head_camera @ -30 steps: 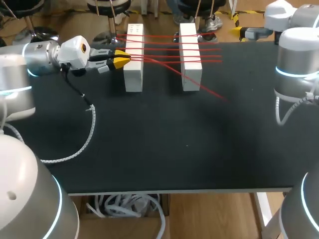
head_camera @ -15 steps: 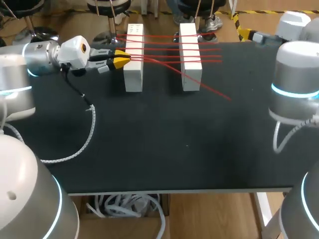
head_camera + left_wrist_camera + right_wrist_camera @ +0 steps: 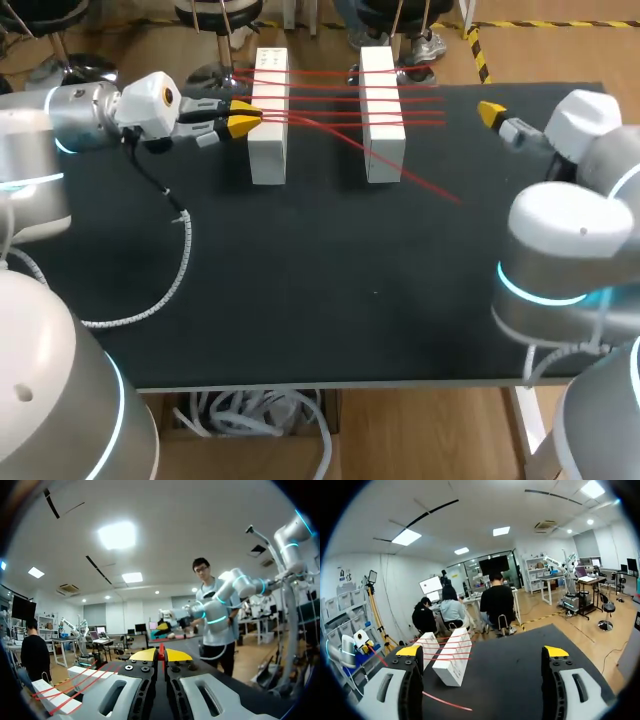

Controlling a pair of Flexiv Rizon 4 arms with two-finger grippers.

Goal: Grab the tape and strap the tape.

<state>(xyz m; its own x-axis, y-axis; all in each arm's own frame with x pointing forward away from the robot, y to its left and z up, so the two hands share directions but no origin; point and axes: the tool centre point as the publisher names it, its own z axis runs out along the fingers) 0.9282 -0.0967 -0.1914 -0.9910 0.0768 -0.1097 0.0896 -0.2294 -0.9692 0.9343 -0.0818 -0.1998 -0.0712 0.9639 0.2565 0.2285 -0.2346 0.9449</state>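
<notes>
Head view showed red tape (image 3: 340, 100) wound across two white blocks (image 3: 268, 150), left fingers (image 3: 240, 124) clenched on it. Its tail (image 3: 430, 185) stuck out loose beside the blocks, unstrapped; right fingers (image 3: 555, 652) stood released.

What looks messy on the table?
One red tape strand looks odd: the others run straight across the two white blocks, but this one slants off the right one and sticks out loose above the table. The left gripper pinches the tape beside the left one.
</notes>
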